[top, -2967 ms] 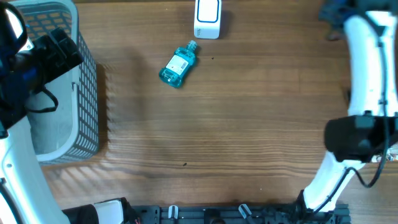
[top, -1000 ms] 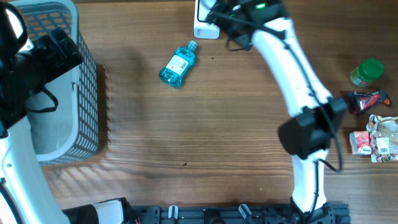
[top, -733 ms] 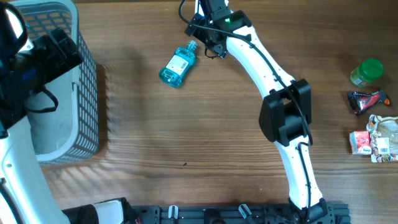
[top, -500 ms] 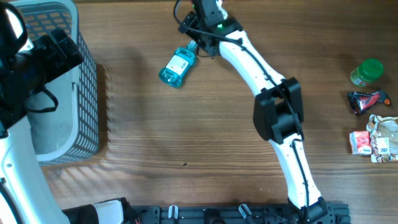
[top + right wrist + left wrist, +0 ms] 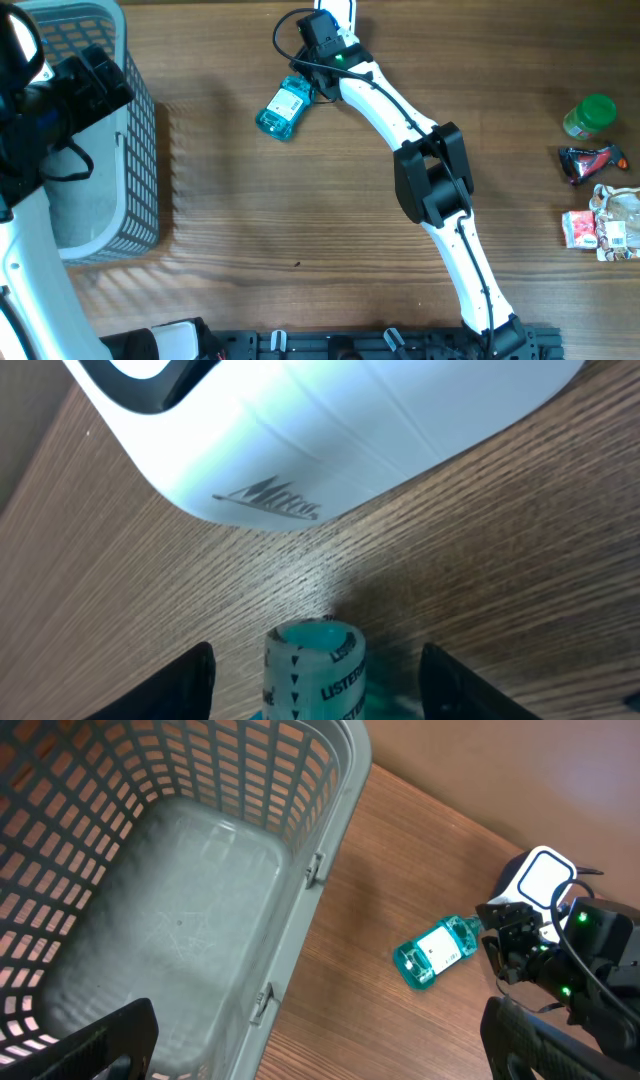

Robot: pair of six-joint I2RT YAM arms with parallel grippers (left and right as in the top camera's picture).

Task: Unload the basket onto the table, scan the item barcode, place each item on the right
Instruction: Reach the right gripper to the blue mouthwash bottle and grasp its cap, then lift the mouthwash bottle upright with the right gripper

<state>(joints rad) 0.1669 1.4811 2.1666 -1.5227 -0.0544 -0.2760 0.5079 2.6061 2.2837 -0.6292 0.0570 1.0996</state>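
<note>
One blue bottle (image 5: 284, 106) lies on the desk (image 5: 300, 220) near its far edge, its cap (image 5: 315, 655) toward one white scanner (image 5: 330, 420). One basket (image 5: 100, 150) fills the left side, with open wood in front. The right gripper (image 5: 325, 680), its arm reaching far across, straddles the cap, partly open and gripping nothing. The left gripper (image 5: 325, 1040) hangs wide open and empty over the basket.
</note>
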